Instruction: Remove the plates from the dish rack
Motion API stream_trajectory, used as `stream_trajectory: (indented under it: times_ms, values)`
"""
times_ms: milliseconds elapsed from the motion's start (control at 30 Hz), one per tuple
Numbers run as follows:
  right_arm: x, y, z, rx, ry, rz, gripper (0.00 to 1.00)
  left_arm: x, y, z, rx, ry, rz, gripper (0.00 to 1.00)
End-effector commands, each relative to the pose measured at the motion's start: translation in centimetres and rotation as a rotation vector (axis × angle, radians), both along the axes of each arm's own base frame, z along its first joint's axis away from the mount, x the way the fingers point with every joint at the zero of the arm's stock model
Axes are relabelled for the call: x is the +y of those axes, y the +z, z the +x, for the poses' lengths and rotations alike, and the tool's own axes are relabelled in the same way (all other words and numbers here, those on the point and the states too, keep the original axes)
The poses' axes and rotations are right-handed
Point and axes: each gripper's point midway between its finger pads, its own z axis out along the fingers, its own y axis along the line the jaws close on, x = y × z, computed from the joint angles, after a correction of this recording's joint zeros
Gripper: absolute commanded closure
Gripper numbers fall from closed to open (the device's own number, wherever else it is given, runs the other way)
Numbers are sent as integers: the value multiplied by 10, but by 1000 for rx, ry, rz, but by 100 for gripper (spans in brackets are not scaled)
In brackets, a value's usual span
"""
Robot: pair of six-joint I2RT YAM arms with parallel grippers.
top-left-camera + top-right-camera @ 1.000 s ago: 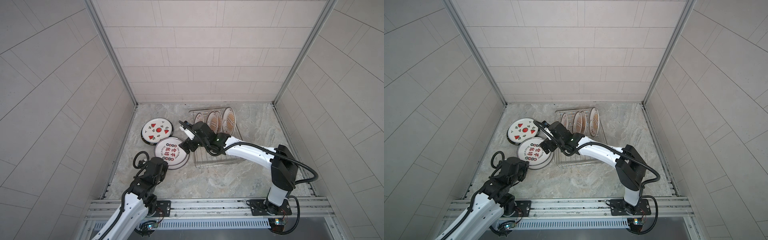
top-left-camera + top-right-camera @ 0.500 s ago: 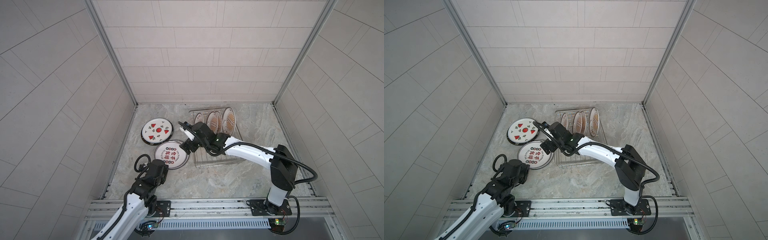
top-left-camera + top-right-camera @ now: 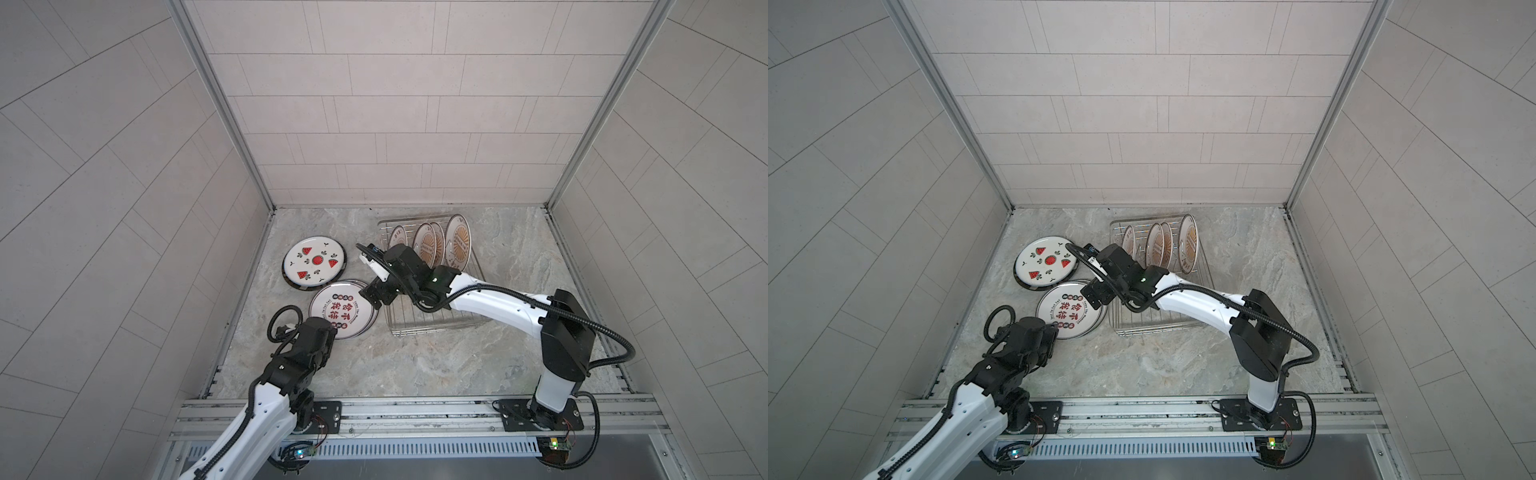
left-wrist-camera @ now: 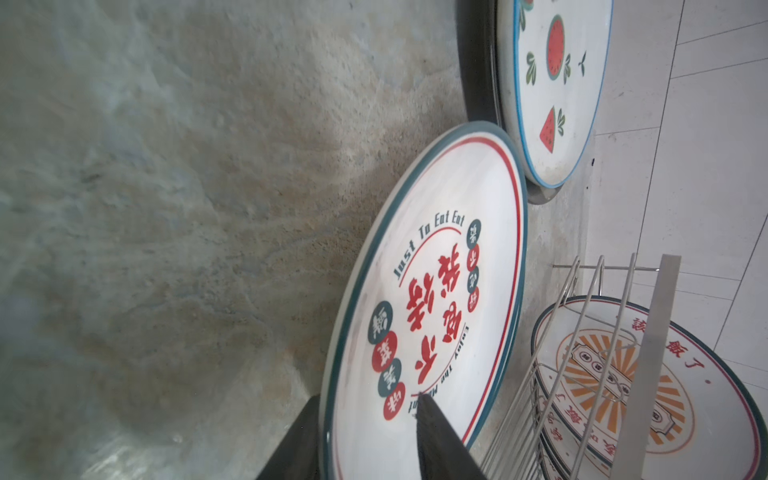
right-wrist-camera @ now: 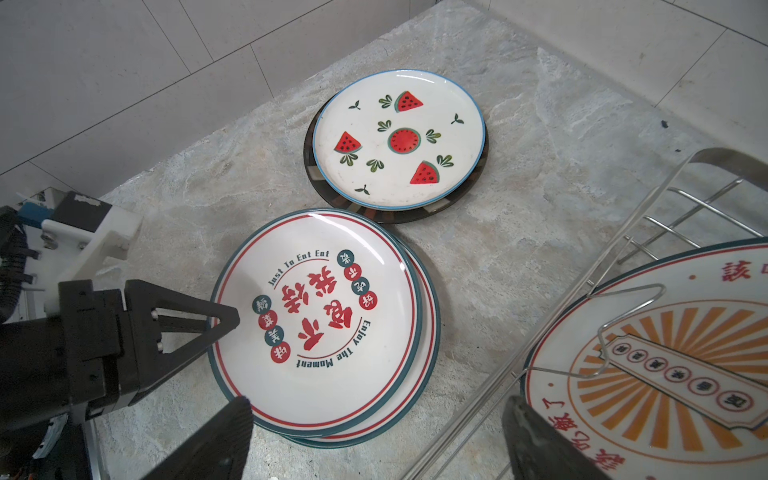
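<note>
1. Plates nearest my base: a red-character plate [image 3: 338, 309] lies flat on a second red-character plate [image 5: 430, 332]; the pair sits on the marbled table [image 3: 415, 365], just left of the dish rack [image 3: 432, 320] in both top views.
2. My left gripper [image 4: 370, 399] is at the top plate's near rim; its jaws stand parted, one finger outside the rim and the other finger [image 5: 226, 323] over the white face; grip released, not clamped; the plate rests on the one beneath it.
3. My right gripper [image 5: 376, 401] hangs above the strip between the red-character pair and the rack's left side; jaws are spread wide with nothing held between them; its arm reaches across the near part of the rack.
4. Farther back and to the left, a watermelon plate [image 3: 314, 262] lies flat on a dark-rimmed plate [image 5: 415, 216], whose rim shows around its edge; this stack lies just beside the red-character pair; whether the two stacks touch, I cannot tell.
5. Dish rack, near half: bare rods only; far end: four sunburst plates [image 3: 457, 243] stand on edge among the prongs, orange faces visible in both top views, the largest on the right.
6. Tiled wall [image 3: 374, 124] closes the table behind the rack.
</note>
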Motion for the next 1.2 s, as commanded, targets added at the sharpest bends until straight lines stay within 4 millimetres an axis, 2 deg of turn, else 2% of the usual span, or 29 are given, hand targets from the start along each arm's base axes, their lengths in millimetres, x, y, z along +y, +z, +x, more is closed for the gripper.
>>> stream_trajectory:
  times_ms: [0, 233, 633, 967, 1100, 1167]
  values:
    - [-1, 8, -2, -20, 11, -7, 5, 12, 8, 0, 1, 32, 62, 58]
    - [-4, 10, -4, -28, 11, -10, 5, 10, 12, 1, 6, 19, 68, 55]
    - [-8, 11, -2, -38, 0, -23, 5, -4, 11, 9, 5, -45, 44, 55]
    - [-8, 10, -2, -35, -2, -25, 5, -7, 6, 6, 6, -60, 26, 58]
    - [-9, 13, -2, -40, -6, -20, 5, -9, 9, 7, -9, -76, 18, 53]
    - [-11, 16, -3, -46, -13, -10, 5, -4, 9, 4, -2, -63, 42, 51]
